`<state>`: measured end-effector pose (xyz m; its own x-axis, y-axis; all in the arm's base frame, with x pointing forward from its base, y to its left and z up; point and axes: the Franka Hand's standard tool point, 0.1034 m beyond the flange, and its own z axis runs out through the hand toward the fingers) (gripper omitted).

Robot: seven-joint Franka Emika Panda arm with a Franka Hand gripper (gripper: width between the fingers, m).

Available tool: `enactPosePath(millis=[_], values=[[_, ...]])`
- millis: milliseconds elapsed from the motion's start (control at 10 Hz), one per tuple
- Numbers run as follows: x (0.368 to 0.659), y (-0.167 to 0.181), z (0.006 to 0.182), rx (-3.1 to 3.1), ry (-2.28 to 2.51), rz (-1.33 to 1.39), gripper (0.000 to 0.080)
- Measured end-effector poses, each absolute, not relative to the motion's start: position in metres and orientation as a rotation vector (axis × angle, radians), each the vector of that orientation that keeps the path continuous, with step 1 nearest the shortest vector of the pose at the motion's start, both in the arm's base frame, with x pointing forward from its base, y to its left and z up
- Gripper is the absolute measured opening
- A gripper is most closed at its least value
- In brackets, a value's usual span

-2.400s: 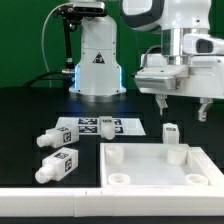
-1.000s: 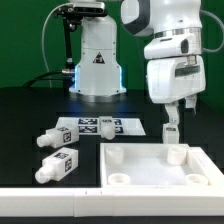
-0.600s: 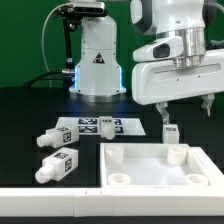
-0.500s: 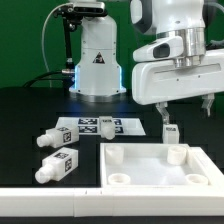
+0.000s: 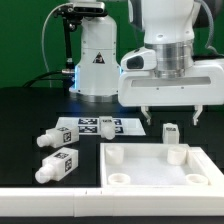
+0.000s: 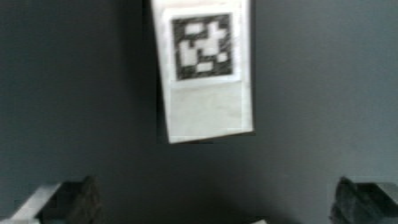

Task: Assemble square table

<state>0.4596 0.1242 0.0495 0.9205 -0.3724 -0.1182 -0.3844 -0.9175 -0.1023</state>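
Note:
The white square tabletop (image 5: 150,166) lies tray-like at the front of the black table, in the exterior view's right half, with raised bosses in its corners. One short white leg (image 5: 170,131) with a tag lies just behind its far rim. My gripper (image 5: 171,118) hangs open above this leg, one finger (image 5: 146,117) to each side and clear of it. In the wrist view the same leg (image 6: 205,70) shows pale against the dark table, beyond the open gripper (image 6: 217,205); the fingertips (image 6: 64,200) hold nothing. Two more tagged legs (image 5: 52,138) (image 5: 57,166) lie at the exterior view's left.
The marker board (image 5: 100,126) lies flat behind the tabletop, in front of the large white robot base (image 5: 97,60). A white ledge (image 5: 40,205) runs along the front edge. A black stand with cables (image 5: 62,45) rises at the back left.
The gripper has turned about its wrist and shifted toward the exterior view's left; its fingers now spread side to side over the lying leg. The parts have not moved.

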Motion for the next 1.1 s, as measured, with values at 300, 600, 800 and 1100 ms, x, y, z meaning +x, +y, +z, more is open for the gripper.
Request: enactPosePath(millis=[300,600,800,1100], values=[[0.457,0.125,0.047,-2.979,0.473,0.175,0.0648],[0.459,0.142,0.039,-2.962,0.102,0.468,0.0648],[0.451,0.14,0.038,-2.921,0.102,0.671,0.0648],[0.442,0.139,0.04,-2.809,0.124,1.087,0.0648]])
